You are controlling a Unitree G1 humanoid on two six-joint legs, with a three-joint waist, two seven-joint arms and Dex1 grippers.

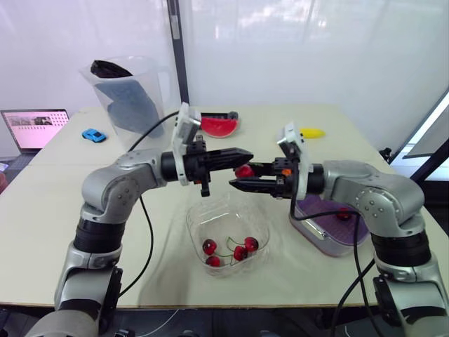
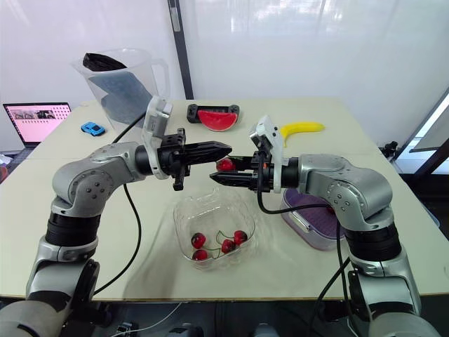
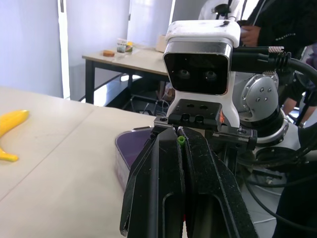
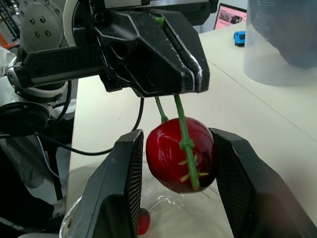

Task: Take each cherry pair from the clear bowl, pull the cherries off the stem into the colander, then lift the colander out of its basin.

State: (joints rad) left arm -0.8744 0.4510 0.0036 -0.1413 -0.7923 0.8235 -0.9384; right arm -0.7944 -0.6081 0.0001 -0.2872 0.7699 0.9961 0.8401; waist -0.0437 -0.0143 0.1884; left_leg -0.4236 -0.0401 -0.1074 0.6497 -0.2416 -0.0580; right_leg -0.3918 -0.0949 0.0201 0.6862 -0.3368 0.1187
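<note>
My left gripper [image 1: 247, 152] is shut on the green stem [image 3: 181, 140] of a cherry pair, held in the air above the clear bowl [image 1: 200, 217]. One red cherry [image 4: 173, 158] hangs from the stem just below its tips. My right gripper [image 1: 240, 175] comes in from the right, closing on that cherry, one finger on each side. Several more cherries [image 1: 231, 251] with stems lie in the bowl. The purple colander [image 1: 337, 217] sits in its clear basin [image 1: 316, 235] under my right forearm, with a cherry inside.
At the back of the table are a large clear pitcher [image 1: 130, 95], a watermelon slice [image 1: 219, 126] and a banana [image 1: 312, 132]. A blue toy car [image 1: 93, 135] and a laptop [image 1: 35, 128] lie at the far left.
</note>
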